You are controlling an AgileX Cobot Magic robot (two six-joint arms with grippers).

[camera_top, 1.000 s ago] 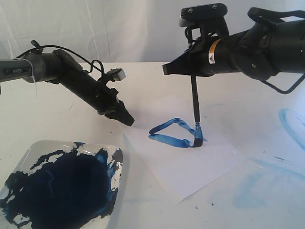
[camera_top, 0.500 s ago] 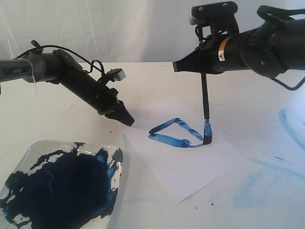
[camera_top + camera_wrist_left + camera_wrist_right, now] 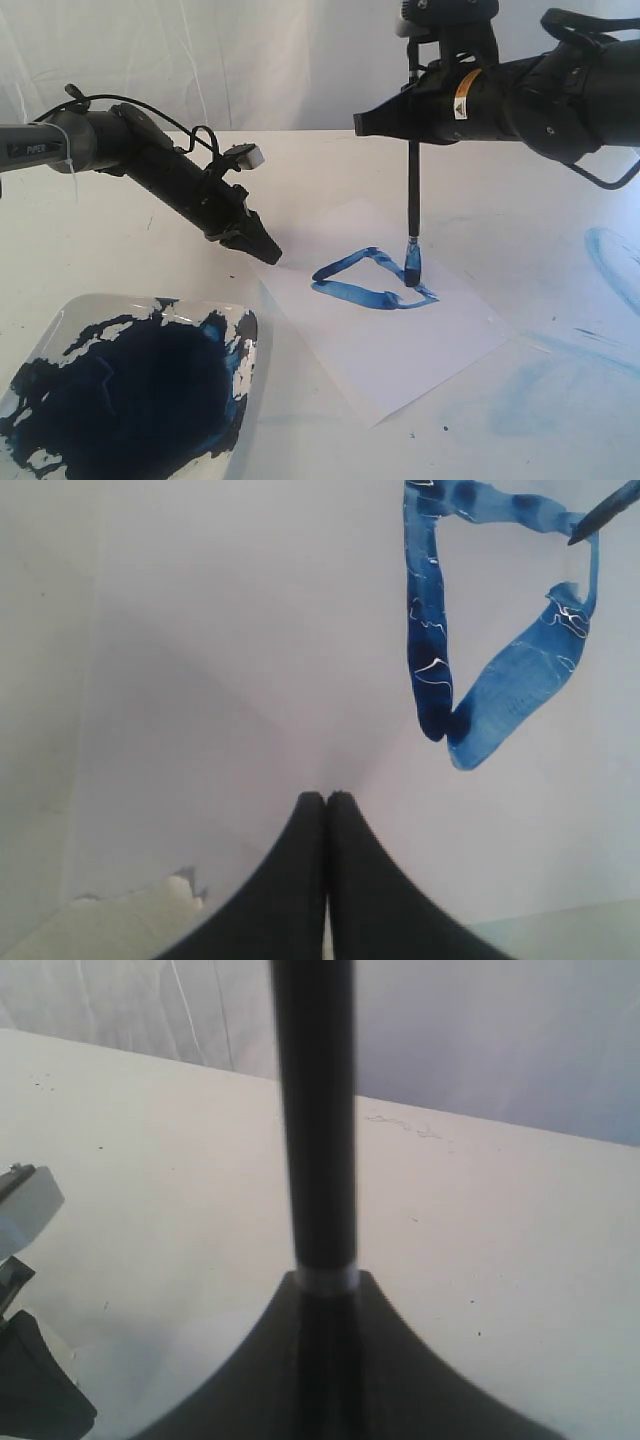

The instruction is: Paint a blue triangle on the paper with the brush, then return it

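- Brush [image 3: 411,200] stands nearly upright over the paper [image 3: 400,350], its long black handle clamped in the right gripper [image 3: 375,122], which reaches in from the right side of the exterior view.
- The right wrist view shows the handle [image 3: 315,1110] running straight out from between the clenched jaws of that gripper [image 3: 325,1300].
- A blue triangle [image 3: 350,291] is already painted on the sheet's upper half: three streaky, uneven strokes that appear to meet at all three corners.
- The stained bristle tip sits at the triangle's right-hand side. Whether it touches the paper or hangs just above it is hard to judge from these angles.
- The left gripper [image 3: 265,250] has its jaws pressed together on nothing, its tip at the left corner of the sheet. In the left wrist view the gripper [image 3: 326,810] points across the white paper towards the wet outline [image 3: 430,630].
- A white square tray [image 3: 75,310] of dark blue paint lies near the front left of the table [image 3: 330,170], apart from the paper.
- Pale blue smears [image 3: 610,260] mark the tabletop at the far right.
- Progress, as a judgement: the painting part looks finished or nearly so. Returning the brush is not yet done, and no holder for it is in view.
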